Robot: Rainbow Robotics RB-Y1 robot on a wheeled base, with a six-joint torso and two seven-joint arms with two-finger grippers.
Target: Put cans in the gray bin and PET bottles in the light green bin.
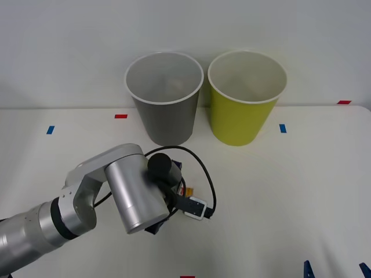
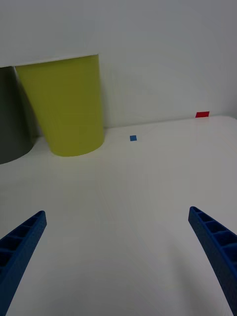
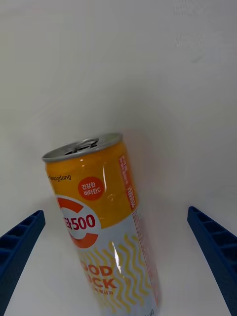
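The left gripper [image 3: 118, 276] hangs low over the table [image 1: 301, 191] in front of the gray bin [image 1: 165, 116], fingers spread wide on either side of the can [image 3: 106, 227], not touching it. The can lies between them, silvery top pointing away. This looks like the approach before a grasp; next the fingers must close on the can's body, then lift it to the gray bin. The right gripper [image 2: 118, 256] waits wide open at the front right edge of the table. The white table carries small red and blue marks, a pale wall behind.
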